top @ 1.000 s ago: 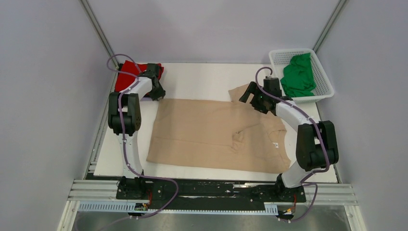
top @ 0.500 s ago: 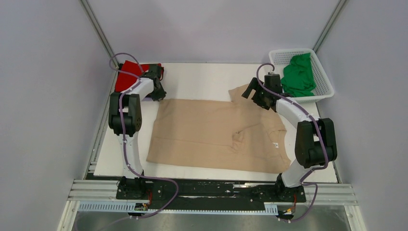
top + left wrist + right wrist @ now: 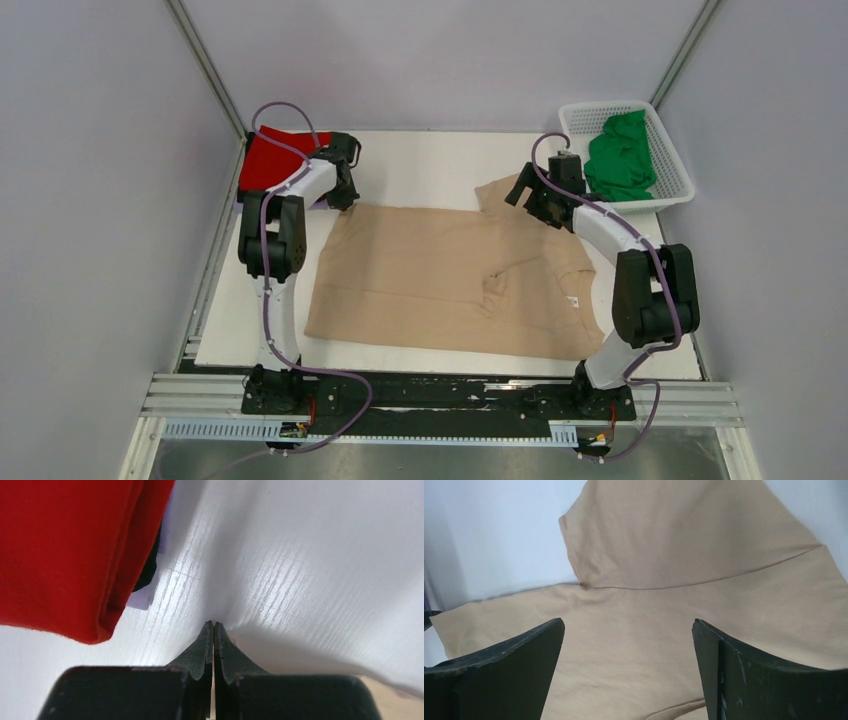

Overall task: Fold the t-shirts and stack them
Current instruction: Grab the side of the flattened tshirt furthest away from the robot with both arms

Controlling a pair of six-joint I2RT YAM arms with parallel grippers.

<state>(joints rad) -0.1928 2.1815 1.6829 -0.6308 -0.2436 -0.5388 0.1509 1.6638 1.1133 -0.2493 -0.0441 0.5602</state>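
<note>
Tan t-shirt point(image 3: 450, 275) lies flat at middle of table point(image 3: 430, 160). Soft, light, limp: pinch far corners, expect drape. Left gripper point(image 3: 214, 626) fingers pressed together, t-shirt corner caught between them. Right gripper point(image 3: 628, 630) spread wide.

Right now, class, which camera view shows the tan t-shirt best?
The top external view: nearly the whole tan t-shirt lies spread out, only the right arm covering part. The right wrist view shows one sleeve and nearby cloth; the left wrist view, only a sliver.
</note>
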